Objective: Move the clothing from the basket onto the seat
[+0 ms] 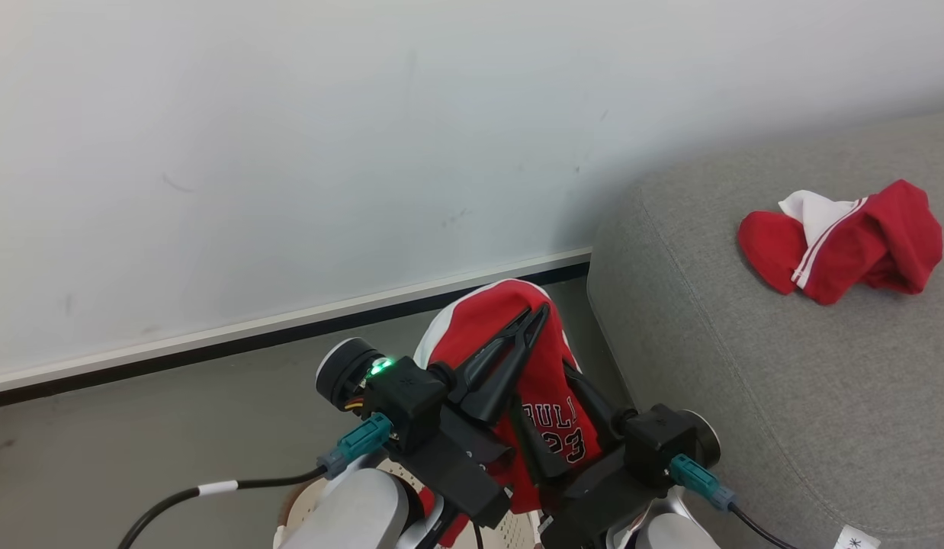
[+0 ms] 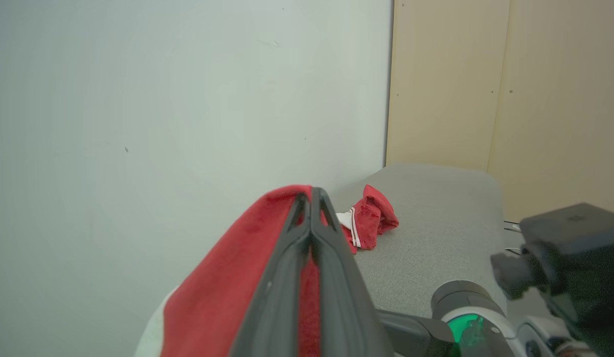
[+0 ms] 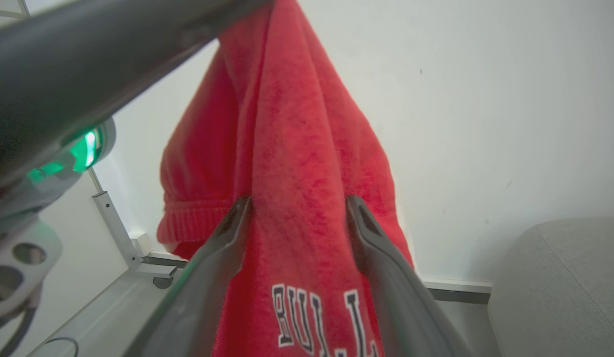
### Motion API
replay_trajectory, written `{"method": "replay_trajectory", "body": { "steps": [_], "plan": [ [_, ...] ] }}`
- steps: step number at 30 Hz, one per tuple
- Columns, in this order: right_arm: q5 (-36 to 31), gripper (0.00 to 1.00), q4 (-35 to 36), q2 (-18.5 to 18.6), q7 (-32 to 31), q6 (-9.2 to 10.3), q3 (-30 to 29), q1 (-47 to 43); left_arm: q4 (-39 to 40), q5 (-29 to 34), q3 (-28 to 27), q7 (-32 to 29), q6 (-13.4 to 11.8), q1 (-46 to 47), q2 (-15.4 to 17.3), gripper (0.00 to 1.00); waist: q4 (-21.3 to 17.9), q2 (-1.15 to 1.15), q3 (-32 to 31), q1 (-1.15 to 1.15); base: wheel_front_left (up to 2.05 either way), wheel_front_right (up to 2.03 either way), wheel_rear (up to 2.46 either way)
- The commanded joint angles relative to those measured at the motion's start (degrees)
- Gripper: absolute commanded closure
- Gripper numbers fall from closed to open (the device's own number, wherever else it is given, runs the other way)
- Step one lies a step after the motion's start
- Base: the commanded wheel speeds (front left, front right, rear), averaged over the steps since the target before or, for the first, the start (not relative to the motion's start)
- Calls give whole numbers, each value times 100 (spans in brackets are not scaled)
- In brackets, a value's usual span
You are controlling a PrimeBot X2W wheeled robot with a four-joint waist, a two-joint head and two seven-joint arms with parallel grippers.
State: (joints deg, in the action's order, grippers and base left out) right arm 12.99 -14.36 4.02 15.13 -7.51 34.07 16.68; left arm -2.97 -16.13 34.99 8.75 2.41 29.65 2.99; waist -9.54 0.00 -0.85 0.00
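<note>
done: having one red garment (image 1: pixel 846 240) lying on sofa (image 1: pixel 746 366) | now: pinching red jersey (image 1: pixel 483 320) in closed left gripper (image 1: pixel 542 311), above basket (image 1: pixel 518 528), beside sofa | straddling it with wide-open right gripper (image 3: pixel 297 206) | pending: landing jersey

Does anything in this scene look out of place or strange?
Nothing looks damaged or spilled. Only the red garment with white stripes lies crumpled in a heap on the light grey fabric sofa, not spread flat.
</note>
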Motion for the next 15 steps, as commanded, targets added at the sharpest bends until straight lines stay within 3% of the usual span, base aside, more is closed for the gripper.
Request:
{"method": "replay_trajectory", "body": {
  "steps": [1,2,11,12,13,15],
  "plan": [
    [-8,73,-26,-33,7,4,32,40,44,-63,21,-25,-24,70,-5,100,26,0,-23,0,0,0,0],
    [-8,100,-25,-38,7,4,47,43,33,-49,28,-32,-34,71,13,100,34,0,-29,0,0,0,0],
    [12,100,107,13,7,4,-36,-53,-225,-88,61,83,18,-99,173,100,-17,0,-49,0,0,0,0],
    [9,100,133,21,7,4,-64,-69,-242,-16,57,116,-14,-99,206,82,-28,0,-51,0,0,0,0],
    [8,100,161,26,7,4,-105,-80,-259,14,61,154,-51,-106,219,0,-36,0,-50,0,0,0,0],
    [21,100,186,41,7,4,-162,-90,-283,13,78,192,-63,-141,216,0,-50,0,-48,0,0,0,0]
  ]
}}
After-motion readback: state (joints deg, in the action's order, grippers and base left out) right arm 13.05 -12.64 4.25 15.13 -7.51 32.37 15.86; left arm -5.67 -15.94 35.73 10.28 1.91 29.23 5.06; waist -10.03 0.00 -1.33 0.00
